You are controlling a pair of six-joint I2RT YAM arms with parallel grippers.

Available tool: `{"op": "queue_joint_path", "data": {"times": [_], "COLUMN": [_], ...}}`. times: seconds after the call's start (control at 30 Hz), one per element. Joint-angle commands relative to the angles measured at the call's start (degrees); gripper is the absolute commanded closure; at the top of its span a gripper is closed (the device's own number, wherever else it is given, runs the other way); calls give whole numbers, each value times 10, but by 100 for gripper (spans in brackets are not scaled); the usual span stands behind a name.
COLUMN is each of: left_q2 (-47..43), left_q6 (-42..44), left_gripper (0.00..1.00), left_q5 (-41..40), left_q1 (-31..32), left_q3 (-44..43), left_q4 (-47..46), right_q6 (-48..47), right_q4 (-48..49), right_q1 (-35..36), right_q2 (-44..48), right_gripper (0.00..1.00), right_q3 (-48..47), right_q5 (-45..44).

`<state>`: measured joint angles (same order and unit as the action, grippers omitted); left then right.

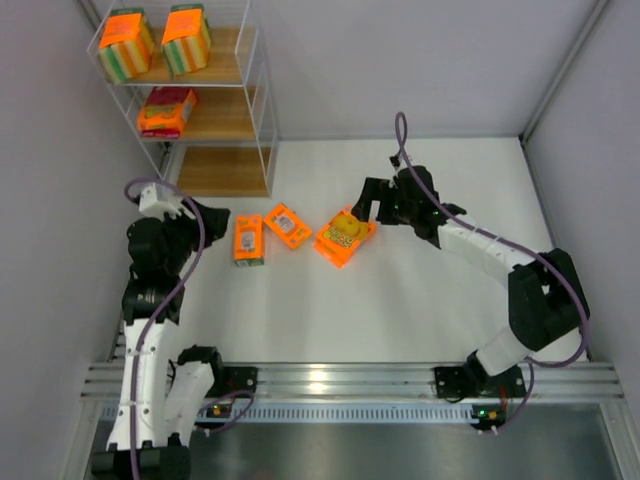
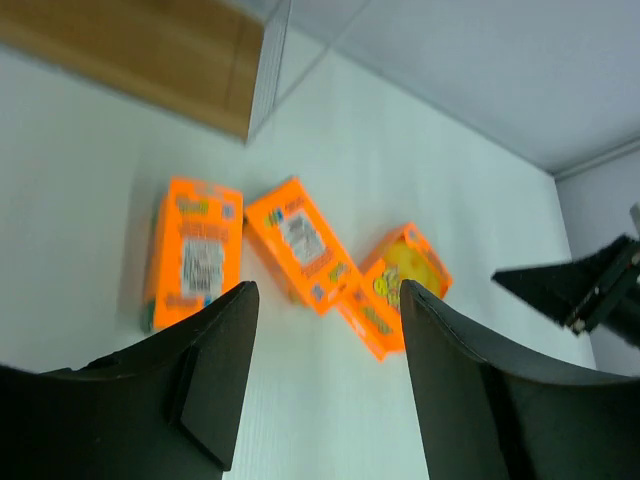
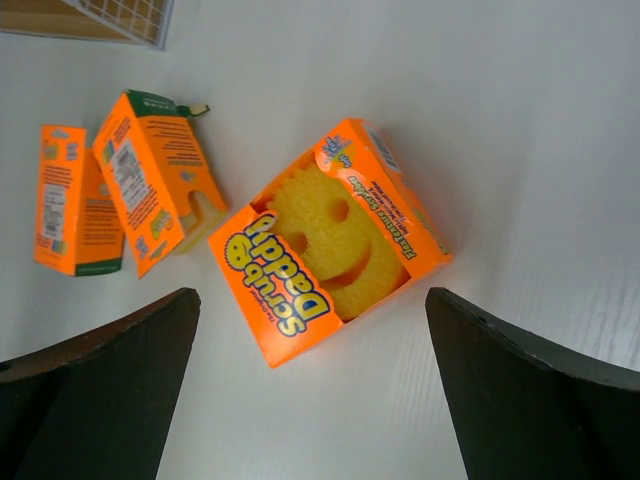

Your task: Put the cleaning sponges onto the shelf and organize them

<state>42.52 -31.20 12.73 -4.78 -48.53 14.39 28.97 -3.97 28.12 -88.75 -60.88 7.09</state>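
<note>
Three orange cleaning sponges lie on the white table: a left pack (image 1: 248,240), a middle pack (image 1: 288,226) and a right pack (image 1: 345,236) with a yellow smiley sponge showing (image 3: 330,240). My left gripper (image 1: 215,222) hovers just left of them, open and empty (image 2: 325,390); the wrist view shows the left pack (image 2: 195,252) and middle pack (image 2: 300,245) beyond its fingers. My right gripper (image 1: 365,205) hangs open (image 3: 310,390) over the smiley pack without touching it. The shelf (image 1: 262,95) stands at the back left, holding two striped packs (image 1: 125,43) (image 1: 187,38) on top and a flat pack (image 1: 167,111) on the middle board.
The shelf's bottom board (image 1: 225,170) is bare. Grey walls close in the left, back and right sides. An aluminium rail (image 1: 350,380) carrying both arm bases runs along the near edge.
</note>
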Motion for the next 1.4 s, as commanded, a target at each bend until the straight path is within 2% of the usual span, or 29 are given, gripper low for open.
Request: {"op": "queue_joint_path", "data": {"times": [0.0, 0.13, 0.27, 0.47, 0.77, 0.93, 1.03, 1.2, 1.37], "left_q2": [-51, -79, -89, -63, -26, -30, -25, 49, 126], "left_q6": [-67, -140, -152, -152, -157, -146, -149, -122, -126], "left_gripper": [35, 38, 38, 37, 36, 36, 35, 35, 36], "left_q5": [62, 22, 5, -24, -49, -57, -53, -44, -40], "left_q1": [7, 23, 44, 133, 202, 209, 209, 210, 229], "left_q3": [60, 132, 171, 177, 173, 171, 190, 202, 213], "left_q4": [94, 106, 105, 103, 92, 92, 55, 2, -88], "right_q6": [-37, -52, -102, -142, -100, -74, -63, -55, -30], "right_q4": [6, 27, 104, 94, 120, 127, 138, 181, 164], "right_q1": [9, 8, 9, 7, -11, -11, -10, -10, -4], "right_q2": [-16, -26, -42, -95, -177, -180, -154, -103, -64], "right_gripper": [1, 1, 1, 1, 1, 7, 11, 21, 29], "right_q3": [-6, 15, 38, 4, -33, -21, 21, 109, 152], "right_q5": [-44, -33, 13, 28, 100, 103, 90, 70, 62]}}
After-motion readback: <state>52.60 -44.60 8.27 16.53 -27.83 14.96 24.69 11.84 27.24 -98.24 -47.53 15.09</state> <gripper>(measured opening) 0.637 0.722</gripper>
